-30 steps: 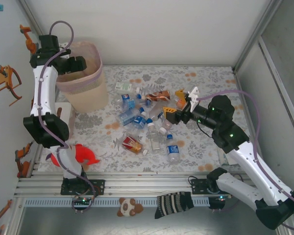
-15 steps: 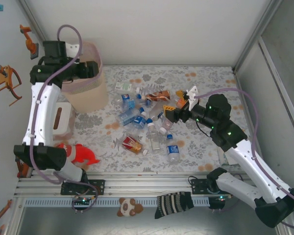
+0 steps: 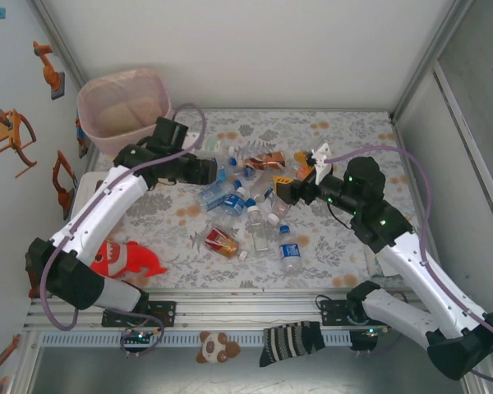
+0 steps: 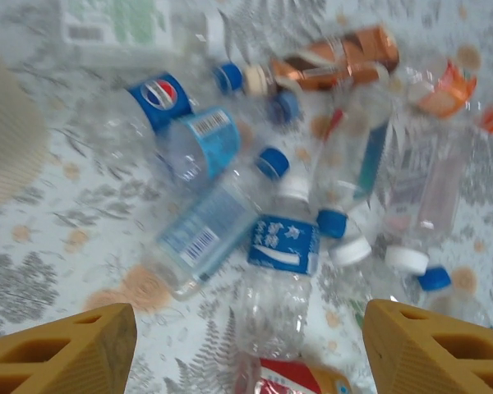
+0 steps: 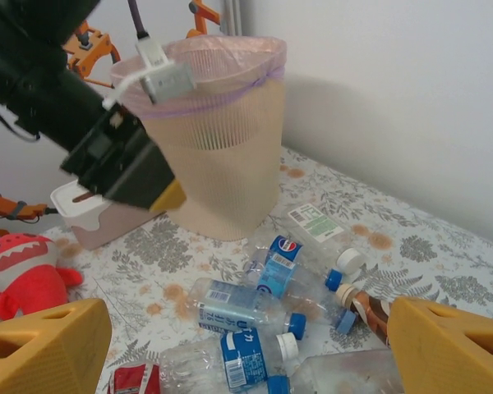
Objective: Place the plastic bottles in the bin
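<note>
Jaws of the left gripper (image 3: 207, 171) are seen spread wide with nothing between them. Those of the right gripper (image 3: 294, 182) are likewise held well apart and empty.

The bottles (image 3: 246, 209) are found lying flat in a loose pile at the middle of the table (image 3: 353, 131), their long axes pointed every way. The bin (image 3: 166, 94) is set at the far left corner, beyond the pile's left edge. The pile is flanked by the 2 grippers: the left is hung over its bin-side edge, the right over the opposite edge.

In the left wrist view, 1 blue-label bottle (image 4: 281, 246) is centred between the fingers, below and ahead of them, with its white cap turned away from the camera. Its long axis is judged to run roughly across the line on which the jaws shut, so its body could be taken by a straight descent with little twist. A slanted bottle (image 4: 199, 238) lies just beside it and might be caught by the left finger. The left arm is judged the nearer to both this bottle and the bin.
</note>
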Motion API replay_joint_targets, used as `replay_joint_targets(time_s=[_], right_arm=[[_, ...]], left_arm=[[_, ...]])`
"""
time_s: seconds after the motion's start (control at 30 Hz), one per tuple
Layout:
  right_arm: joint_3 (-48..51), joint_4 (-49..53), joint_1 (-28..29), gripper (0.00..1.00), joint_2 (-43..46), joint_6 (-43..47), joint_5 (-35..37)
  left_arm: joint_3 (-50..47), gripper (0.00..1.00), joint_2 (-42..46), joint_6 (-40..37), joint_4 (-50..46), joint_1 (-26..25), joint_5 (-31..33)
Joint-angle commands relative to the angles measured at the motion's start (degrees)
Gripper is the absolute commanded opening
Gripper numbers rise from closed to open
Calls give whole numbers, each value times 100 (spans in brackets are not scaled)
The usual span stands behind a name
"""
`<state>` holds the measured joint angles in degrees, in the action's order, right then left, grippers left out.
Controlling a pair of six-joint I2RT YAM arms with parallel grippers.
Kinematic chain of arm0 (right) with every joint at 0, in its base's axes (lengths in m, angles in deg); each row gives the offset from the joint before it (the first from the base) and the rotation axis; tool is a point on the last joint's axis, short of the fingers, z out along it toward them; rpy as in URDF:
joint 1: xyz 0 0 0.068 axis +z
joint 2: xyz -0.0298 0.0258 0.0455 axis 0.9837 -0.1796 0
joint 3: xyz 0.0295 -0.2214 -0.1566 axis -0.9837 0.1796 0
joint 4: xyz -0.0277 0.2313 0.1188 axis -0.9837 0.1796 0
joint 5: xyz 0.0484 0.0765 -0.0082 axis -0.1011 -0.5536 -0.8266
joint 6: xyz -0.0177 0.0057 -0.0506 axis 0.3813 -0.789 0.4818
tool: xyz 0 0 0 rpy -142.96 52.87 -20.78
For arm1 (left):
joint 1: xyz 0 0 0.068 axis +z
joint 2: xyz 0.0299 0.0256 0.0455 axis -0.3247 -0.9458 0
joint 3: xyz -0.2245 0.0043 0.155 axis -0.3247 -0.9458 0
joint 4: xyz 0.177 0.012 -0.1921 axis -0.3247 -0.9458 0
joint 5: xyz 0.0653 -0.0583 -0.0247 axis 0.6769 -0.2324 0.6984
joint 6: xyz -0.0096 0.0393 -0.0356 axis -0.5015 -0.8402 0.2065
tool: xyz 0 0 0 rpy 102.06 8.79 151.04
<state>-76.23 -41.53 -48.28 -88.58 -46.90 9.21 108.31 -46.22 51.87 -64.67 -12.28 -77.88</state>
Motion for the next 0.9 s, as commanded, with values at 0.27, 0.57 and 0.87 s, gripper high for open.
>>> replay_joint_targets(time_s=[0.27, 0.57, 0.87], right_arm=[[3, -49, 26, 86, 83, -50, 91], [-30, 33, 21, 86, 95, 6, 71], [-50, 46, 20, 86, 68, 1, 22]], left_arm=[[-636, 69, -988, 227, 863, -825, 27], [-576, 67, -1897, 218, 894, -1288, 486], [-559, 67, -2555, 115, 943, -1560, 994]])
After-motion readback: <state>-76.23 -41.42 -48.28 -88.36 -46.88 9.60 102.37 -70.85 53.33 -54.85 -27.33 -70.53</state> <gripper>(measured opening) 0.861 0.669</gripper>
